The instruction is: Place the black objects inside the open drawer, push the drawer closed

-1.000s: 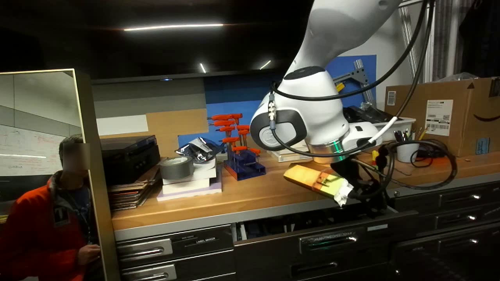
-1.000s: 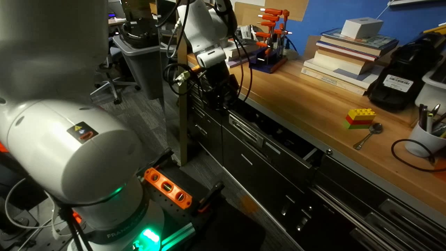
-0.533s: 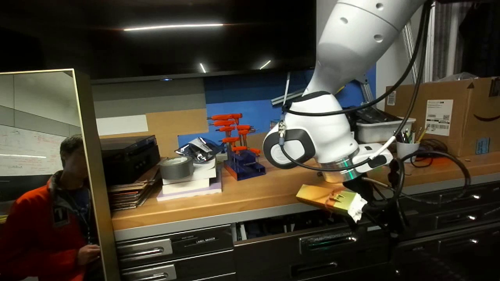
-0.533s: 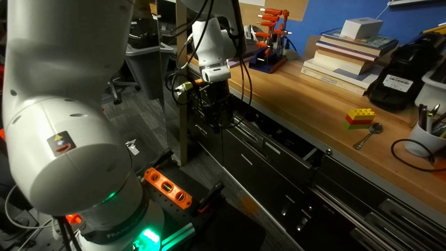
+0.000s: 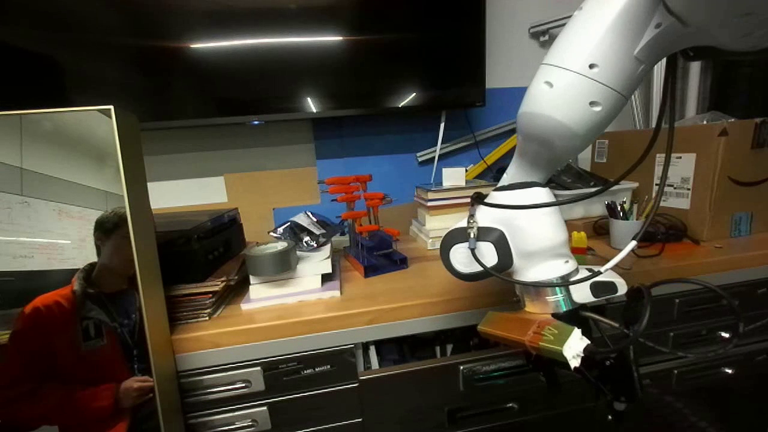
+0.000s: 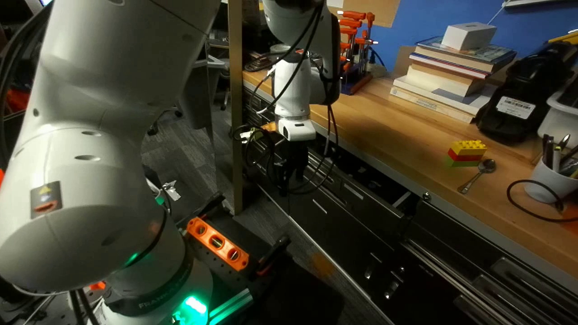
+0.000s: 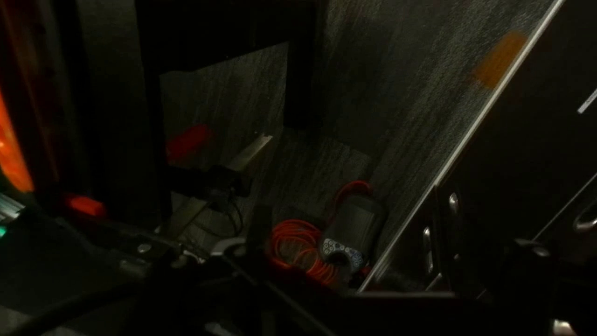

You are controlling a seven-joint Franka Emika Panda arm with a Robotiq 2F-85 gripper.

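A large, flat black screen (image 5: 258, 66) hangs above a long, light-brown wooden surface (image 5: 432, 294), which tops a bank of dark-grey metal cabinets (image 6: 334, 225). In an exterior view a tall, gold-framed mirror (image 5: 66, 174) stands at nine o'clock, and a person in a red jacket (image 5: 66, 354) shows in its glass.

The wide, shallow dark-grey metal drawer (image 5: 420, 375) stands pulled out beneath the surface's front edge, at five o'clock in an exterior view; its contents are too dark to make out.

A jointed white robot arm (image 5: 576, 102) reaches in from two o'clock, with an orange-and-green taped box (image 5: 531, 339) at its wrist. At four o'clock in an exterior view, its black two-fingered hand (image 6: 291, 186) points downward in front of the cabinets, outside the drawer, with the two fingers spread apart.

In the dim wrist view, grey carpet (image 7: 406, 79) lies below, the cabinet fronts run along three o'clock, and at six o'clock a coil of thin orange cable (image 7: 298, 225) lies beside a dark-grey rectangular device (image 7: 352, 224).

On the surface, in an exterior view, orange-handled tools (image 5: 354, 180) stand in a dark-blue tiered stand (image 5: 384, 258); at nine o'clock from them, a thick roll of grey tape (image 5: 270, 264) lies on a stack of pale books (image 5: 288, 291). In an exterior view, a yellow, red and green toy-brick block (image 6: 467, 155) sits at three o'clock. A silver metal spoon (image 6: 482, 170) lies just beside it at five o'clock, and a white cup of pens (image 6: 542, 172) stands at four o'clock from it.
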